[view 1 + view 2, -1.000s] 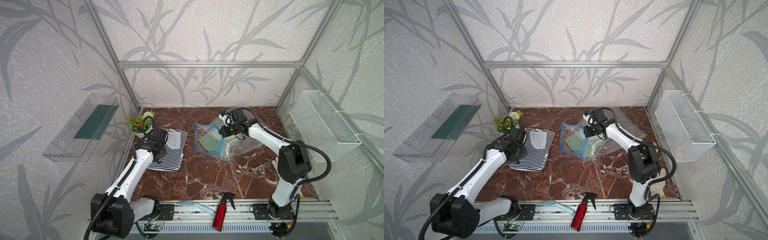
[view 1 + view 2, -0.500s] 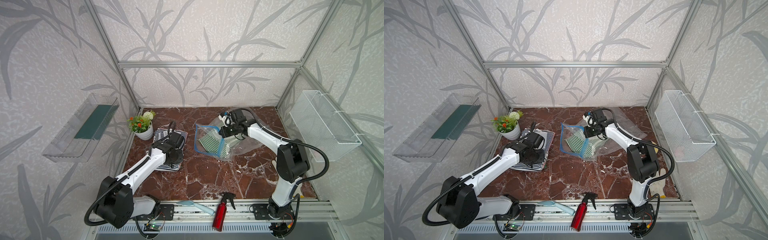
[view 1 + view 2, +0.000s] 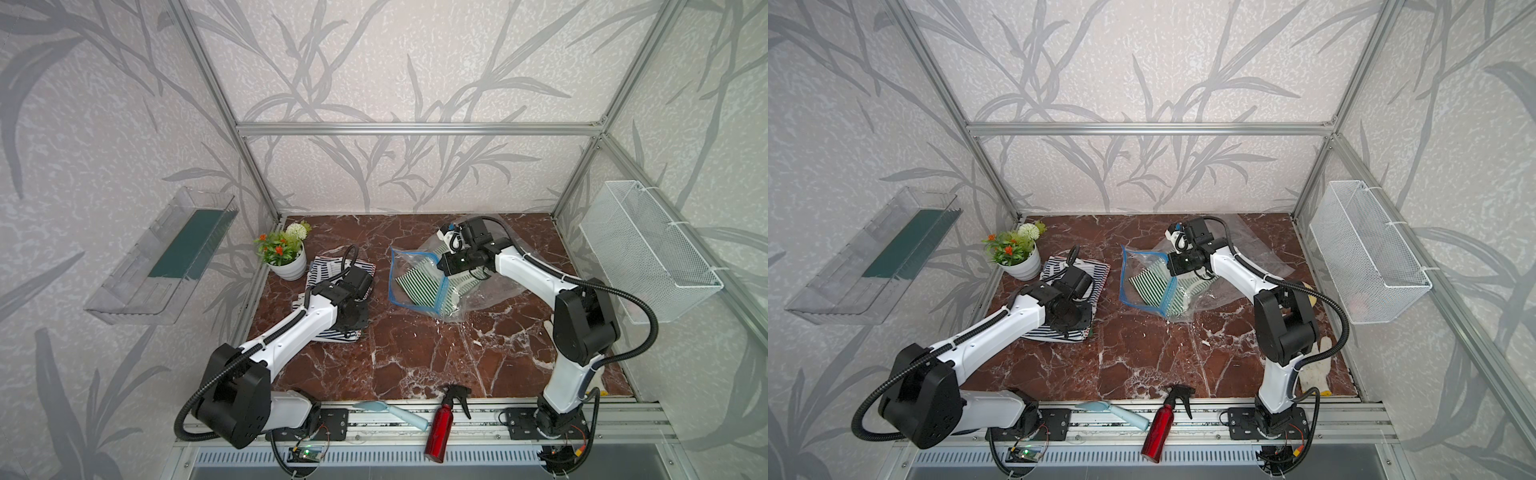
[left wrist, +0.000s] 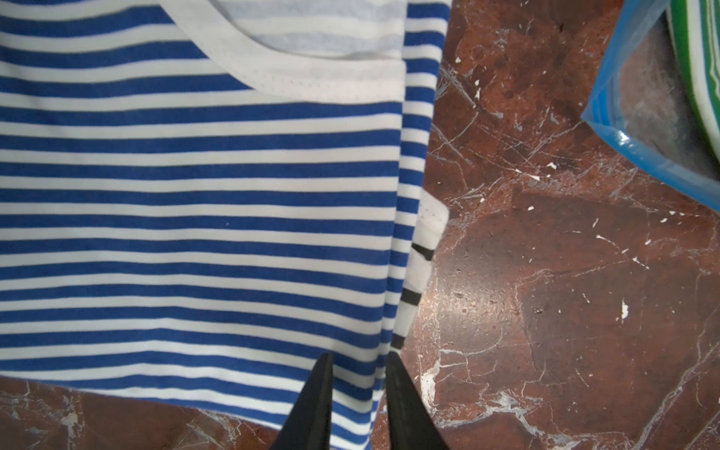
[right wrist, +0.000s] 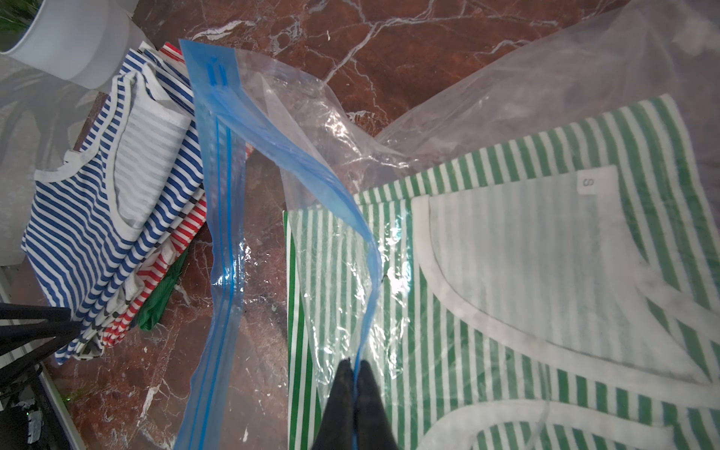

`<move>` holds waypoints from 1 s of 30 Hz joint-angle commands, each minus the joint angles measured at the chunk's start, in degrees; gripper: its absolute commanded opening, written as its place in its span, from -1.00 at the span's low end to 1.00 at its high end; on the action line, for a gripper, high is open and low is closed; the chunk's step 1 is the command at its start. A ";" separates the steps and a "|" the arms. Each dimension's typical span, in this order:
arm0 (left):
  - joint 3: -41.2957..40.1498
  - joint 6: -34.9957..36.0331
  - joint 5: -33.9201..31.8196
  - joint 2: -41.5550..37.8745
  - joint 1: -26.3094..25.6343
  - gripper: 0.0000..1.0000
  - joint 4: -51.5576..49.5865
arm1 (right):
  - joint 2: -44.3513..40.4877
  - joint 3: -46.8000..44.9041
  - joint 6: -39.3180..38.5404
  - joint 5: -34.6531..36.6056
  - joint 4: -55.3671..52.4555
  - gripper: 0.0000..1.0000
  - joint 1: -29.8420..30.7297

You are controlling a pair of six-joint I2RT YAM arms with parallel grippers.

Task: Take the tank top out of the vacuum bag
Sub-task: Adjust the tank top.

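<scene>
The vacuum bag (image 3: 415, 266) (image 3: 1144, 266) lies right of centre on the marble, its blue-edged mouth facing left. Inside it lies a green-and-white striped tank top (image 3: 419, 286) (image 5: 526, 272). My right gripper (image 5: 353, 366) is shut on the upper blue zip edge and holds it off the lower edge, so the mouth gapes. My left gripper (image 4: 360, 362) hangs open with a narrow gap just over the near right corner of a blue-striped tank top (image 4: 195, 195). That top lies uppermost on a pile (image 3: 328, 270) left of the bag, and nothing is between the fingers.
A potted plant (image 3: 286, 266) stands behind the pile at the back left. A red spray bottle (image 3: 442, 424) and a pale blue brush (image 3: 390, 411) lie on the front rail. A white glove (image 3: 1316, 365) lies front right. A wire basket (image 3: 648, 253) and a clear shelf (image 3: 166, 257) hang on the side walls.
The left arm has swung from the left side of the pile rightward and down to its near right corner, and its jaws have narrowed. The right gripper has kept hold of the bag's edge.
</scene>
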 commanded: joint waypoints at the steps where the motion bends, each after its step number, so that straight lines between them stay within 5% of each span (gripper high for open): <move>1: -0.71 0.54 -2.11 0.78 -0.42 -0.48 -1.38 | 0.31 1.48 -0.23 -0.62 -1.49 -1.00 -0.26; 13: 0.75 0.70 -4.80 3.94 -0.41 -0.53 -1.84 | 0.24 1.47 -0.42 -0.42 -1.70 -1.00 -0.26; 22: 1.38 -0.31 -6.05 2.81 -0.37 -1.00 -2.66 | 0.57 1.56 -0.51 -0.75 -1.69 -1.00 -0.28; 30: 3.95 -0.06 -8.30 -0.32 -0.33 -1.00 -6.58 | 0.92 1.65 -0.45 -0.96 -1.78 -1.00 -0.28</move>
